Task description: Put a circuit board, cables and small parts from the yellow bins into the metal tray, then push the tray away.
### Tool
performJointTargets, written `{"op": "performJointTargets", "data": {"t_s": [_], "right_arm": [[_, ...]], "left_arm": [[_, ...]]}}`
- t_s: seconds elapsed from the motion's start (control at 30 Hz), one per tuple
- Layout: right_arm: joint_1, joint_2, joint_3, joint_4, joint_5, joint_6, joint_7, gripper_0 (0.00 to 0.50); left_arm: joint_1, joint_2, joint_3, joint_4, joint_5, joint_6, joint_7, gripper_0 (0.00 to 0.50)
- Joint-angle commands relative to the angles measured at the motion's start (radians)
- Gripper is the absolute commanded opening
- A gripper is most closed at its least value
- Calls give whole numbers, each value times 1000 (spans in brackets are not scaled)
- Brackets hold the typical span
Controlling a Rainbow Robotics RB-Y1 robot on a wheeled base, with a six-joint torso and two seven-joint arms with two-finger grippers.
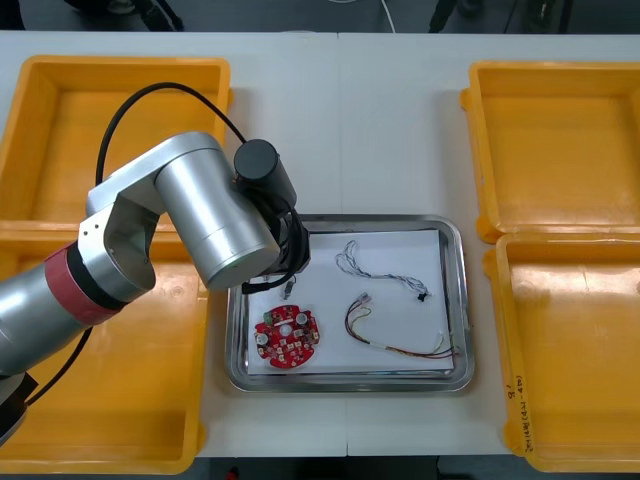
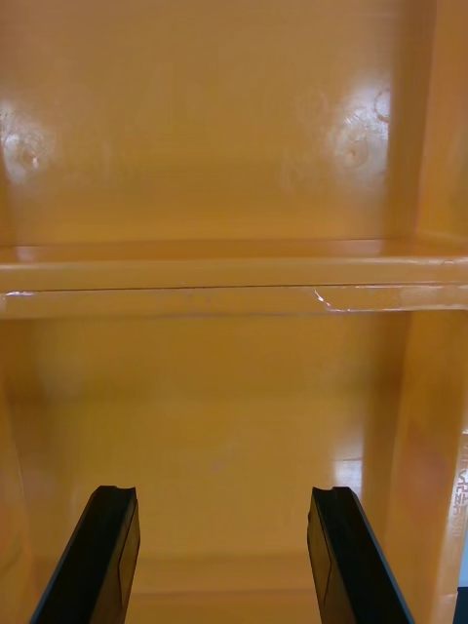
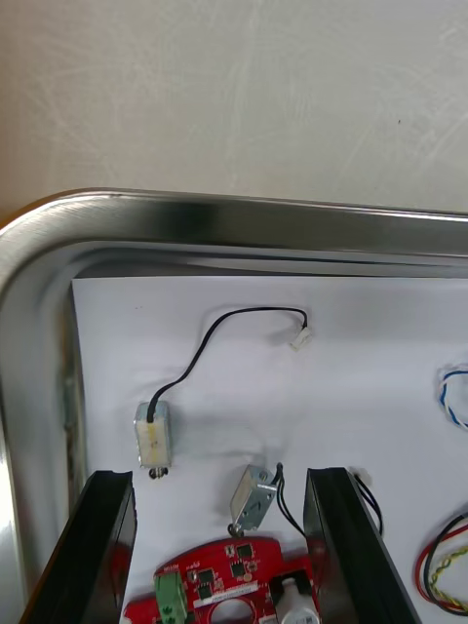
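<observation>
My left arm (image 1: 210,210) reaches over the left part of the metal tray (image 1: 455,300), which is white inside. In the left wrist view my left gripper (image 3: 219,476) is open and holds nothing. A small metal part (image 3: 252,495) lies on the white sheet between its fingers. A second small metal part (image 3: 153,434) with a black cable (image 3: 224,327) lies just beyond one finger. The red circuit board (image 1: 287,338) lies at the tray's near left. A blue and white cable (image 1: 375,265) and a red and yellow cable (image 1: 400,335) lie to its right. My right gripper (image 2: 222,492) is open over a yellow bin (image 2: 234,273).
Two yellow bins stand at the left (image 1: 40,130) (image 1: 150,400) and two at the right (image 1: 555,150) (image 1: 570,350). Bare table lies beyond the tray's far rim (image 3: 253,219).
</observation>
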Motion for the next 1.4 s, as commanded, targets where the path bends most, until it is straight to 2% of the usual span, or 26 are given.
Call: {"op": "performJointTargets", "data": {"t_s": [0.03, 0.2, 0.63, 1.03, 1.27, 1.4], "right_arm": [[9, -21, -13, -21, 5, 4, -46, 500], [9, -21, -10, -23, -2, 4, -47, 500], [9, -21, -8, -23, -9, 4, -47, 500], [3, -28, 18, -51, -14, 4, -47, 500], [-48, -30, 99, -81, -25, 4, -57, 500], [-77, -30, 143, -95, -37, 4, -58, 500]], "left_arm": [[-60, -6, 86, -69, 32, 70, 25, 500], [-63, 13, 159, -85, 52, 122, -18, 500], [-80, 68, 460, -85, 180, 322, -226, 500], [-61, 148, 635, -80, 238, 322, -410, 500], [-15, 218, 722, -80, 315, 322, -463, 500], [5, 232, 779, -82, 312, 322, -550, 500]]}}
